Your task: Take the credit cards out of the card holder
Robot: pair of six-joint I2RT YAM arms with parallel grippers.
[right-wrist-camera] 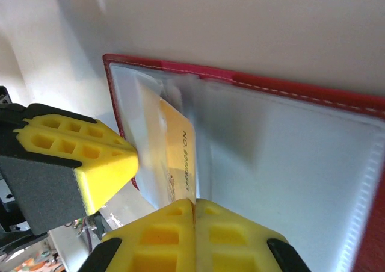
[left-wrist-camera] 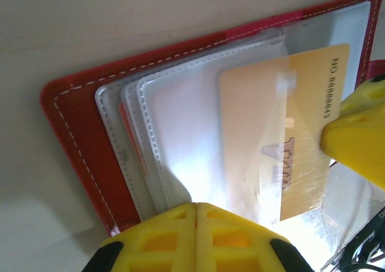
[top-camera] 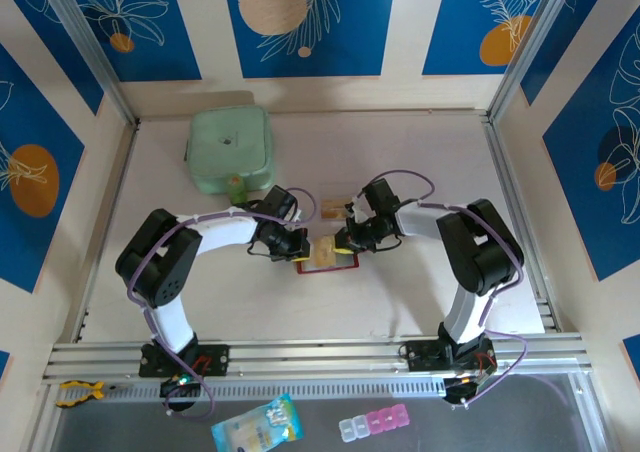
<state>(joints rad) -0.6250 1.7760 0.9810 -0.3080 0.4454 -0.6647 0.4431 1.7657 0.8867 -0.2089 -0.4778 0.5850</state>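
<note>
Right wrist view: right gripper point(right-wrist-camera: 194, 207) pinches gold card point(right-wrist-camera: 179, 154), which sticks out of wallet point(right-wrist-camera: 271, 85) toward it; left gripper point(left-wrist-camera: 196, 212), fingers pressed together, rests on sleeves point(left-wrist-camera: 180, 121).

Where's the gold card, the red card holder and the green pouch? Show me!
gold card point(left-wrist-camera: 310, 121), left wrist view, on the bare end sticking out of its sleeve.
red card holder point(left-wrist-camera: 78, 121), left wrist view, on its stitched red cover.
green pouch point(top-camera: 230, 147), top external view, on its middle.
</note>
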